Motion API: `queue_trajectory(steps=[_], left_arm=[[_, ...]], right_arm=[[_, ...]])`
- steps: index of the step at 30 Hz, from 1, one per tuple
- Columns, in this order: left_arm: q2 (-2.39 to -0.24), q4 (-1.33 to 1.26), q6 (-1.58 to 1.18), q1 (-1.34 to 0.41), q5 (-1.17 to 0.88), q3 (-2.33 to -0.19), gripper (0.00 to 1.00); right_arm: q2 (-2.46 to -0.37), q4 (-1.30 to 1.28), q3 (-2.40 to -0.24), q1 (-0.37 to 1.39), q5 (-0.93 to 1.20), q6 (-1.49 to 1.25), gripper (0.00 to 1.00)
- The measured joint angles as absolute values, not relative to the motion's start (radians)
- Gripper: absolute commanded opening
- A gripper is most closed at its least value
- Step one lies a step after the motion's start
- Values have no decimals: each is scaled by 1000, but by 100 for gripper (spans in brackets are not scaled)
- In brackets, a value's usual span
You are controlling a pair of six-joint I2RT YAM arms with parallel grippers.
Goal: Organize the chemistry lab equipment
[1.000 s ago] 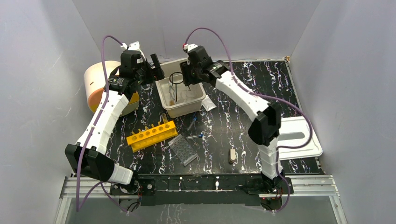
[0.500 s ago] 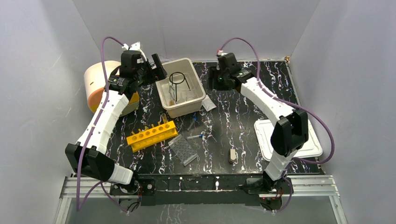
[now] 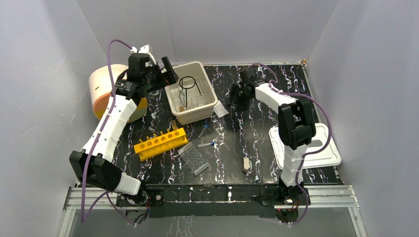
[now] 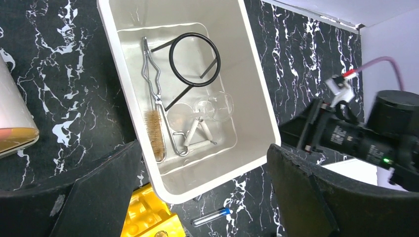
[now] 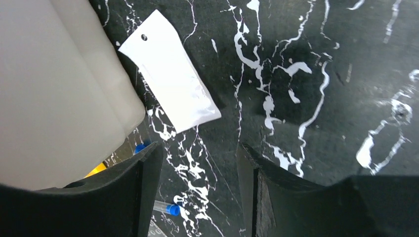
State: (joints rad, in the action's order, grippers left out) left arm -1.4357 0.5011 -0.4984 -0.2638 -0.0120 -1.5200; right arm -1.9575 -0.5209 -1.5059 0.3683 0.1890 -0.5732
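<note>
My right end effector (image 5: 197, 158) is open and empty over the black marbled counter (image 5: 321, 98). The small white packet lies flat just beside the beige rectangular tub (image 5: 49, 98). I should descend on its far edge, away from the tub wall, and pinch low.

Bright, even, diffuse overhead light in all views, no hard shadows. Top view is sharp; the walls (image 3: 44, 98) lean a little at the edges from the wide lens and grey off toward the corners. Arms throw only faint soft shadows on the table (image 3: 257, 143). Mild glare on the lid (image 3: 328, 158) and the tub (image 4: 249, 98) wall. Clear dishes (image 4: 217, 106) are low contrast, outlines hard to trace. Left gripper (image 4: 205, 145) and right gripper (image 5: 200, 148) show as dark, underexposed, slightly soft shapes. Right wrist view: tub side washed out, packet (image 5: 170, 91) nearly blown white, table veins crisp
</note>
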Motion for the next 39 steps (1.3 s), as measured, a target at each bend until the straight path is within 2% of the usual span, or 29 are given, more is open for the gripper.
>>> queue_trajectory(steps=[9,17,28,35,39], left_arm=[[-1436,500,-528,-264,-53,-1519,98],[-1442,498,-533,-264,-59,-1519,98],[-1463,494,-532,-264,-61,-1519,98],[-1464,494,-532,-264,-63,-1519,98],[-1464,494,-532,-264,-64,-1519,98]], right_arm=[[-2083,-468,-1527,371,224,-549,51],[-2118,-415,-1530,348,301,-513,47],[-2161,-344,-1542,331,499,-477,46],[-2192,-322,-1543,332,578,-468,34],[-2208,-306,-1542,332,617,-480,35]])
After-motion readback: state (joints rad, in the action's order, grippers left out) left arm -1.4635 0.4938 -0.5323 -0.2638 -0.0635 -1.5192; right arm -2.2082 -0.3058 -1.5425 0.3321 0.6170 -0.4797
